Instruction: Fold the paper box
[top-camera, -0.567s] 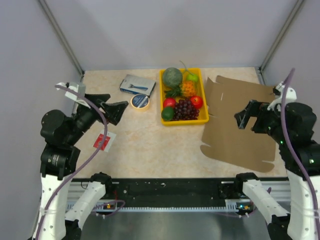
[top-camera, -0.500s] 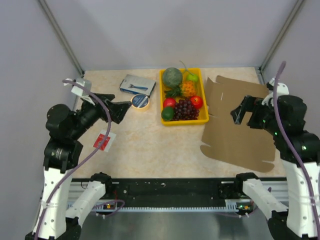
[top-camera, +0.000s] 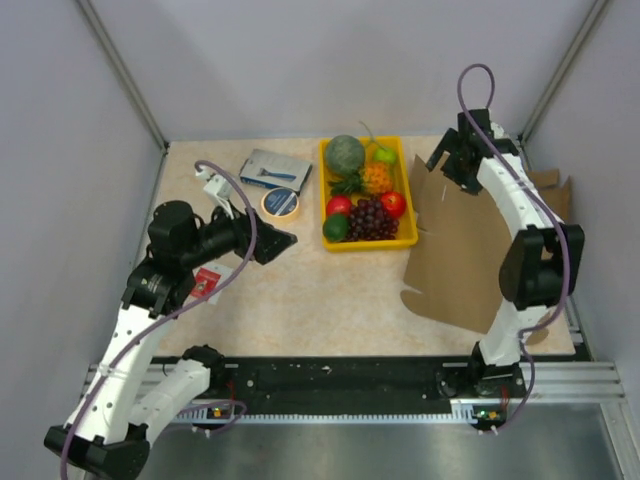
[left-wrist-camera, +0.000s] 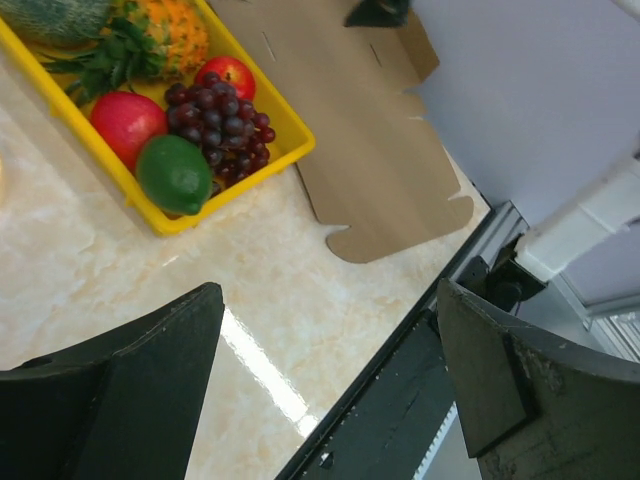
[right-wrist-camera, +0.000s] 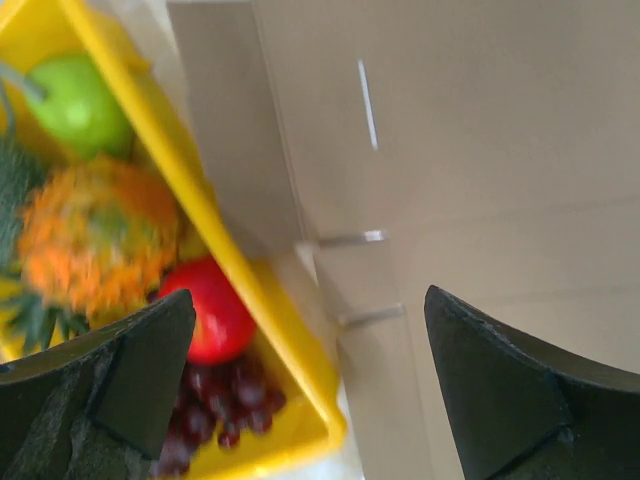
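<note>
Brown cardboard, a flat die-cut sheet with flaps and notched tabs, is the paper box (top-camera: 455, 260). It lies unfolded on the right part of the pale marbled surface (top-camera: 300, 290), and its left edge is just beside the yellow plastic fruit tray (top-camera: 365, 244). The long axis of the sheet runs from the far wall toward the arm bases and leans a little to the left at the near end. The right hand (top-camera: 453, 163) hovers over the far left corner of the sheet. Its fingers are spread wide and hold nothing, and in its wrist view the slit flap next to the tray rim lies directly between them. The left hand (top-camera: 272, 243) is also spread and empty, but it is on the other side of the tray, well apart from the cardboard. So I judge that the right arm is much nearer and that the first fold should start at this far left flap.
</note>
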